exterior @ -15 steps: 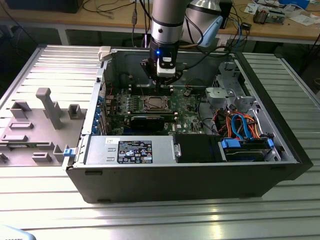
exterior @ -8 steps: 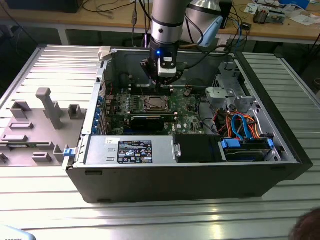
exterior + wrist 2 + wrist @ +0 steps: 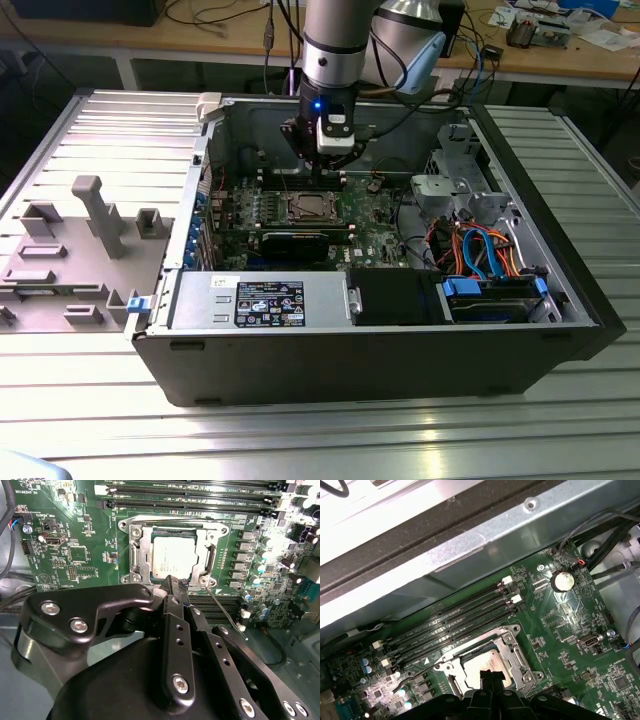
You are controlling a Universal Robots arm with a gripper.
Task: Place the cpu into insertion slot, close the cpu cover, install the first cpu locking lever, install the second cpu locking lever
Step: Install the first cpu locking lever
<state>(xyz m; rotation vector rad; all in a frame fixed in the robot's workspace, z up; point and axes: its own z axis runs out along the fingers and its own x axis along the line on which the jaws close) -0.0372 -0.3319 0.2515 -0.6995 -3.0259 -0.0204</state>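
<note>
Ribbed metal worktop (image 3: 300,440), an open computer case (image 3: 350,365) lying on it, and my jaws (image 3: 318,172) down inside over the green motherboard (image 3: 385,215).

In the exterior view the cpu (image 3: 308,207) lies at six o'clock of my jaws, close by, seated flat in the insertion slot (image 3: 291,199). The labelled power-supply box (image 3: 260,300) is farther out at six o'clock, and a grey fixture (image 3: 70,250) rests on the worktop at nine o'clock of the case. In both wrist views my jaws (image 3: 176,583) (image 3: 492,676) are pressed together with nothing between them, tips just beside the socket's edge; whether they touch it I cannot tell. The cpu cover (image 3: 208,560) lies down around the cpu, whose silvery-tan top shows through the opening. A thin locking lever (image 3: 222,611) juts out slantwise from one socket corner, near my jaws.
</note>
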